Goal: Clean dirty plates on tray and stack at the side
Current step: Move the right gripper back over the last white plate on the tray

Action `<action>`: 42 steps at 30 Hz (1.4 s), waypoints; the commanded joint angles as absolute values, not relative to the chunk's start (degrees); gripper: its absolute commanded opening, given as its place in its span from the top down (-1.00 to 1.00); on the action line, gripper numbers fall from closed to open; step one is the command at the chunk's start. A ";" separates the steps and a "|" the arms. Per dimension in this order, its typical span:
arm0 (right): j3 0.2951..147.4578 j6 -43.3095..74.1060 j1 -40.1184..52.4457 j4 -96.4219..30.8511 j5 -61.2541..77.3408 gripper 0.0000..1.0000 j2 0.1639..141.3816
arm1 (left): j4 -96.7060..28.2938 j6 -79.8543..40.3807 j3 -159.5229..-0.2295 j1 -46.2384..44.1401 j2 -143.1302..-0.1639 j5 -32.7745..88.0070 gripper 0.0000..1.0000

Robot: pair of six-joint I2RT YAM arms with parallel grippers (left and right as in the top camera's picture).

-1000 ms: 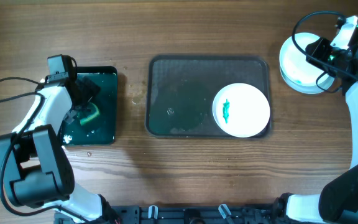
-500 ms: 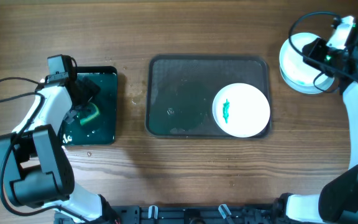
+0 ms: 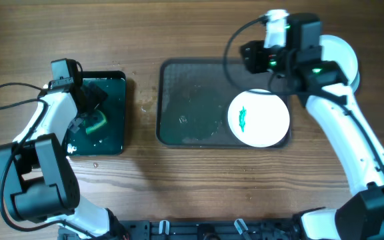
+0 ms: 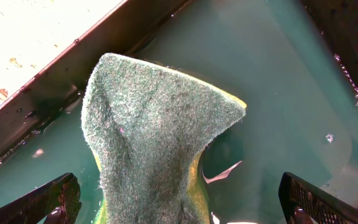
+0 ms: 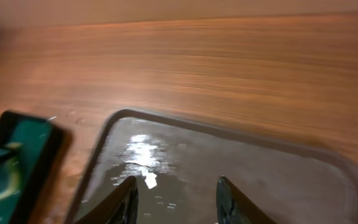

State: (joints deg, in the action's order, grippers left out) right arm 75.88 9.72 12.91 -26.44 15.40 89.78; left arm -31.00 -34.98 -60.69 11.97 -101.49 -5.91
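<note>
Right end effector (image 5: 178, 202): jaws moderately apart, nothing between them, poised over the far part of the dark grey-brown rectangular tray (image 3: 192, 87), whose wet floor is seen below the fingertips. Only one item is left on that tray: a white round plate (image 3: 259, 119) with a teal-green smear, lying flat at the tray's right end, close to the near rim. From the right end effector the plate lies toward the robot's side of the surface and is not caught by the right wrist camera. No long axis is offered by the round plate, so any part of the rim serves. Left end effector (image 4: 179, 202): jaws wide, set either side of a green fibrous sponge (image 4: 154, 130) standing in the small glossy black tray of green water (image 3: 124, 113); contact with the sponge is not seen. The left arm is well apart from the plate and the right arm far nearer. A pale stack of plates (image 3: 344, 57) is partly hidden behind the right arm, off the tray.
</note>
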 commanded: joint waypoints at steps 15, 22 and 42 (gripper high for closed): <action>76.27 9.17 15.75 -18.87 11.79 0.04 92.42 | -30.85 -34.74 -60.60 11.90 -101.93 -5.58 -1.00; 76.27 8.97 15.75 -19.35 11.51 0.03 92.49 | -30.85 -34.74 -60.60 11.90 -101.91 -5.58 -1.00; 76.27 1.87 15.77 -31.09 -3.64 -0.04 96.88 | -30.83 -34.74 -60.60 11.90 -101.91 -5.58 -1.00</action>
State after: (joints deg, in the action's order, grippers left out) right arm 75.88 7.09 15.70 -27.81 3.81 96.23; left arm -31.00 -34.98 -60.69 11.97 -101.49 -5.89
